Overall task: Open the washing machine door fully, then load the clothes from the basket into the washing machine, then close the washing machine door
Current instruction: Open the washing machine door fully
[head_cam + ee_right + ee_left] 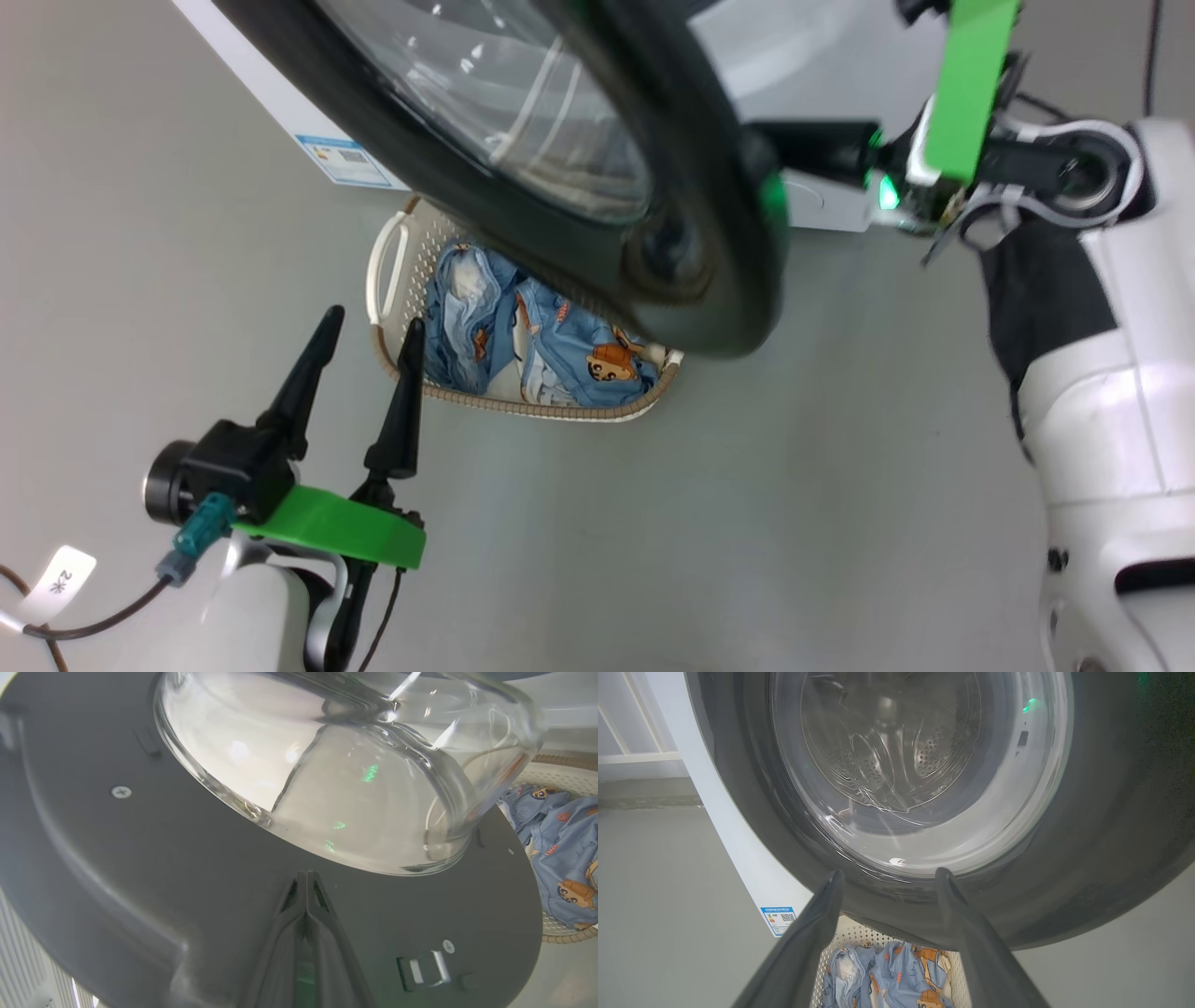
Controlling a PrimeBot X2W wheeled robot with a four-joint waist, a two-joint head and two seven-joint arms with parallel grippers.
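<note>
The washing machine door (709, 233) stands partly open, its black rim and glass bowl hanging over the basket (392, 271). In the basket lie the clothes (551, 345), light blue with bear prints. My left gripper (369, 336) is open at the lower left, short of the basket's near rim and holding nothing. In the left wrist view its fingers (817, 924) point at the door's outer face (1111, 826), with the steel drum showing through the glass. My right gripper (306, 877) is shut, its tips against the door's grey inner face (140, 868) just below the glass bowl (336, 779).
The white washing machine (738, 858) with its blue label (779, 919) stands behind the door. The door latch (423, 970) sits near my right fingers. My right arm (971, 84) reaches behind the door's edge. Grey floor spreads around the basket.
</note>
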